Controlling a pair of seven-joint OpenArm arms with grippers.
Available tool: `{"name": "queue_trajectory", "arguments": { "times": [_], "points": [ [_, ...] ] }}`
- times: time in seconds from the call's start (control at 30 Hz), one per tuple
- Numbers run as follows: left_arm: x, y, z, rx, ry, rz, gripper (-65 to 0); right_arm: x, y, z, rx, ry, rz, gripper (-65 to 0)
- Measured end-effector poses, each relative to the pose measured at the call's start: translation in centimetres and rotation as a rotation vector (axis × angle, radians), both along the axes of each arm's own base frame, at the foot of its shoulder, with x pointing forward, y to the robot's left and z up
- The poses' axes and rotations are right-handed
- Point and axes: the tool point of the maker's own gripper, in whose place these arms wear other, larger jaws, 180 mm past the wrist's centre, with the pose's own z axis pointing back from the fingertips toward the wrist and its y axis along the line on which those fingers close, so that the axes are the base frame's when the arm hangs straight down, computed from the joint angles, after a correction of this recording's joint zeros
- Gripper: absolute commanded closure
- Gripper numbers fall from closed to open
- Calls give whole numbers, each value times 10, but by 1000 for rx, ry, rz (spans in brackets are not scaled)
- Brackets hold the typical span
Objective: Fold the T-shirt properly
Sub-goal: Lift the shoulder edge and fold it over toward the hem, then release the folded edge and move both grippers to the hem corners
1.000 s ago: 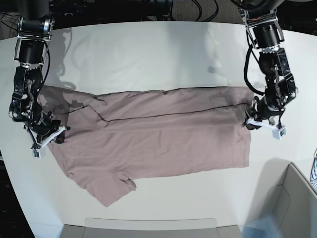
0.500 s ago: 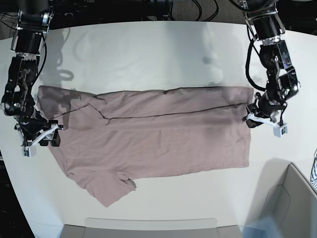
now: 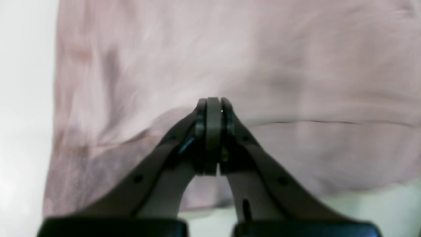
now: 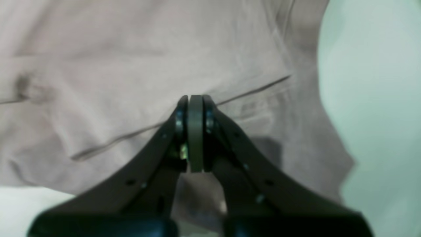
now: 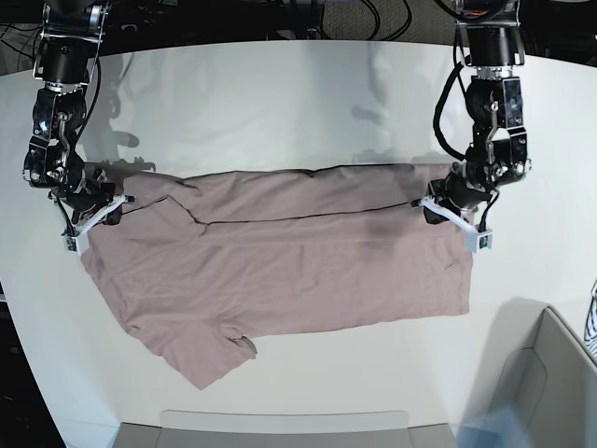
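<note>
The mauve-pink T-shirt (image 5: 298,271) lies spread across the white table (image 5: 280,103), its far edge doubled over along a dark fold line. My left gripper (image 5: 431,207) is at the shirt's right end in the base view, shut above the folded layer's edge. My right gripper (image 5: 98,210) is at the left end by the sleeve, also shut above the cloth. In the left wrist view the left gripper (image 3: 213,102) has its jaws pressed together, and T-shirt (image 3: 296,65) fabric creases away from the tip. In the right wrist view the right gripper (image 4: 195,98) looks the same against the T-shirt (image 4: 98,49).
A grey bin (image 5: 550,373) stands at the front right corner, with a blue-and-white striped cloth (image 5: 591,327) at the frame edge. A grey tray (image 5: 280,429) sits along the front edge. Cables run behind the table.
Both grippers have shut above the shirt. The right gripper has moved away from the front edge, toward the shirt's far edge. The left gripper has shifted inward, and the shirt has not moved.
</note>
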Motion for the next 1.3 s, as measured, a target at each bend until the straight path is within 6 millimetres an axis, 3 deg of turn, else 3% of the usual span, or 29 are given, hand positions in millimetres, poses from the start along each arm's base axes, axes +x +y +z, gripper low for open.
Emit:
{"name": "queue_trajectory", "arguments": {
  "times": [0.03, 0.2, 0.33, 0.5, 0.67, 0.97, 1.13, 1.3],
  "points": [
    [-4, 1, -11, 4, 26, 3, 0, -1, 3, -4, -5, 11, 17, 0],
    [-10, 1, -24, 26, 39, -38, 0, -8, 15, -13, -31, 20, 92, 0],
    [-48, 7, -47, 35, 93, -39, 0, -21, 19, -17, -25, 8, 103, 0],
    [-89, 23, -57, -8, 76, 19, 0, -49, 22, -19, -28, 13, 134, 0],
    [-121, 31, -57, 9, 75, 33, 0, -75, 26, -19, -34, 22, 173, 0],
    [-183, 42, -48, 53, 142, 31, 0, -134, 10, -15, -62, 74, 146, 0],
    [-196, 50, -44, 60, 179, 42, 0, -156, 3, -14, -74, 101, 137, 0],
    [-206, 57, -41, 65, 232, 44, 0, -176, 10, -12, -99, 156, 176, 0]
  ]
}}
